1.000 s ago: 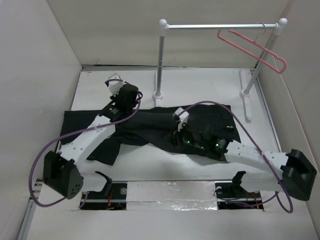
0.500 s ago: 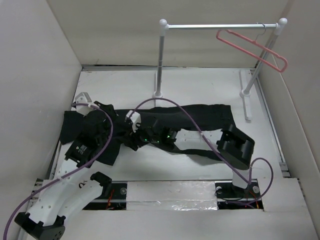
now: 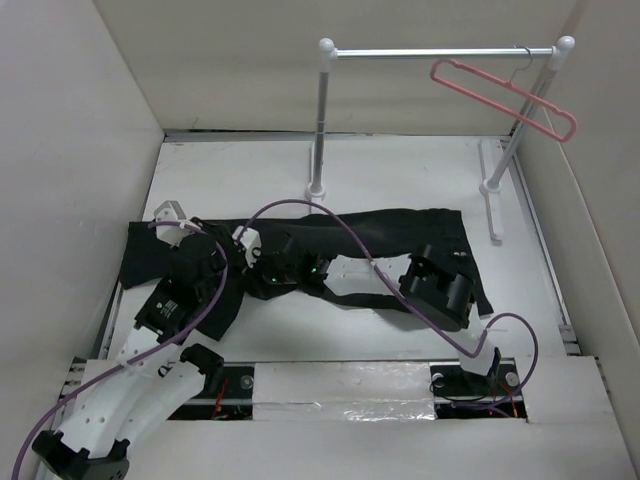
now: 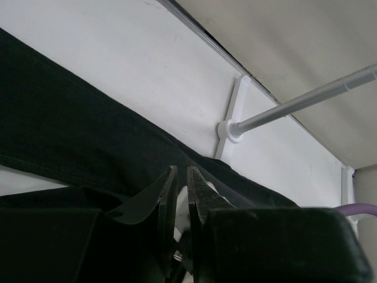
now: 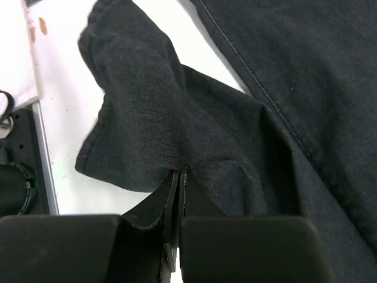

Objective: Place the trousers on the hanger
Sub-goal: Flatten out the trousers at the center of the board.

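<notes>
Step in hand, as I read it: getting hold of the cloth, nothing near the hanger yet. Left gripper [image 4: 181, 172] sits over the left end of the trousers [image 3: 400, 228]. Its fingers are almost together, leaving only a thin slit, and I see no fabric between them. Right gripper [image 5: 178, 175] reaches across to the left-middle of the garment, fingers pressed together on a raised fold of black cloth near a leg hem. The trousers lie spread flat across the white table [image 3: 400, 170], waist to the right and legs running left. Fabric is matte, soft and limp with a stitched seam line, so it will likely sag and bunch when lifted. The white tubular rail [image 3: 440, 52] stands at the back on two posts with ball ends. The hanger [image 3: 505, 100] hangs tilted at its far right end, well apart from the trousers. It's a thin pink triangle with a small metal hook. Next move probably calls for a second firm pinch on the left, then gathering the legs narrow enough to thread over the hanger bar.
</notes>
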Controlling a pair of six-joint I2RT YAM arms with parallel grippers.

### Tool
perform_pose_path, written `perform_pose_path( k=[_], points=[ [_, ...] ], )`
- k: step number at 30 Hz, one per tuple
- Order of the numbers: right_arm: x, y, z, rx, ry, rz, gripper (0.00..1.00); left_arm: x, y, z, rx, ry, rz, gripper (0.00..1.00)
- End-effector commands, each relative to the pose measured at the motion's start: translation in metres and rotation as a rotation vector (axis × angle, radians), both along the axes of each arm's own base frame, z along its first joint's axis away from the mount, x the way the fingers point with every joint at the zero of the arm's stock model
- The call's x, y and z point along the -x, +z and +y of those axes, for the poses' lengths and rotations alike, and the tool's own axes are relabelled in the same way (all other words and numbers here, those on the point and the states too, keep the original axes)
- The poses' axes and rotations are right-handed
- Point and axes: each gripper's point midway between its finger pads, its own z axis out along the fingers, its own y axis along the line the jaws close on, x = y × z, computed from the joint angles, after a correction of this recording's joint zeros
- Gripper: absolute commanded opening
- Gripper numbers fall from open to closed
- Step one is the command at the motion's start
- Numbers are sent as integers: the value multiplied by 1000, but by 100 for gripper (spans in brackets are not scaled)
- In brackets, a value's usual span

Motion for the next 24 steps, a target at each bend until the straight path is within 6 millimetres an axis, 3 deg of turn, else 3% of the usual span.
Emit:
perform_pose_path(
  k=[1,8,10,13,14,17,18,20,22,23,24],
  points=[
    [19,20,-7,-75,43,-2,0,0,-2,1,33,12,-26,11],
    [115,-13,-36,-13,176,90,0,0,-5,2,25,14,-20,11],
    [127,-19,-42,6,186,106,0,0,-6,1,22,9,-13,12],
    [131,-17,-55,1,174,126,1,-1,-10,-1,25,5,-12,13],
    [133,-21,-62,11,169,133,6,-2,-12,-1,21,4,-6,13],
    [134,1,-71,-15,162,115,44,-2,-20,-2,13,4,20,15],
    [133,20,-73,-42,168,82,58,-2,-26,-2,12,4,29,15],
    [123,30,-86,-5,115,39,69,-3,-32,-3,13,3,34,17],
    [103,56,-95,-34,66,-33,72,-3,-32,-2,16,11,41,17],
    [94,61,-97,-44,50,-49,70,-2,-33,-1,18,16,42,17],
    [84,64,-98,-46,39,-75,63,-1,-35,-1,22,14,42,17]
  ],
)
